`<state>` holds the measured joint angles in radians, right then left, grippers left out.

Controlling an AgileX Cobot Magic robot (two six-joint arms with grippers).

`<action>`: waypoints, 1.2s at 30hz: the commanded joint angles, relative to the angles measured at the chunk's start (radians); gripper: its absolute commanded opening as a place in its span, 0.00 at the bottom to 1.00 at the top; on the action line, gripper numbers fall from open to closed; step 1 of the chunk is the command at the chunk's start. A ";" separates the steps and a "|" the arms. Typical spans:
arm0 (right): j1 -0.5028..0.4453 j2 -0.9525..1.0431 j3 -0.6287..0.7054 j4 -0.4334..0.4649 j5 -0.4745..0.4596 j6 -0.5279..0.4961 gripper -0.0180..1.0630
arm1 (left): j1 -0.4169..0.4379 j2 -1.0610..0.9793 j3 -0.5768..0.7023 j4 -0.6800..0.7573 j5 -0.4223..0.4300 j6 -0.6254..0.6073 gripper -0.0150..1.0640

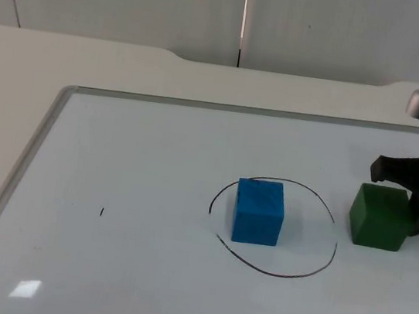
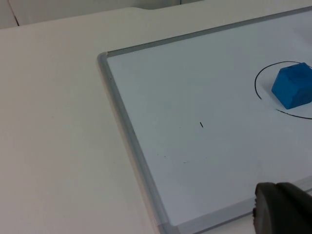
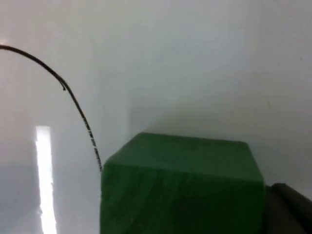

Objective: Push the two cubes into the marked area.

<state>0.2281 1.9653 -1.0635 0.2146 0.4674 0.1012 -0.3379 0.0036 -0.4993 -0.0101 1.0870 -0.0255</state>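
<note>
Right gripper [image 1: 414, 197], jaw state indeterminate, stands against the green cube [image 1: 378, 217], with the marked area [image 1: 274, 226] just beyond it.

Blue cube [image 1: 259, 212], green cube [image 1: 378, 217], thin black circle outline [image 1: 286, 276] on white whiteboard [image 1: 154, 165] with grey frame
</note>
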 commanded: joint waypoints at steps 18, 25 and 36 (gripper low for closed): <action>0.075 -0.003 -0.004 0.038 -0.058 -0.005 0.02 | 0.002 -0.004 0.005 0.004 -0.012 -0.007 0.01; 0.082 -0.003 -0.004 0.049 -0.056 -0.005 0.02 | 0.002 -0.004 0.005 0.004 -0.012 -0.007 0.01; 0.155 -0.003 -0.004 0.028 -0.114 -0.012 0.02 | 0.002 -0.004 0.005 0.004 -0.012 -0.007 0.01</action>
<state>0.3745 1.9653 -1.0635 0.2518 0.3725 0.0950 -0.3379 0.0036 -0.4993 -0.0101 1.0870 -0.0255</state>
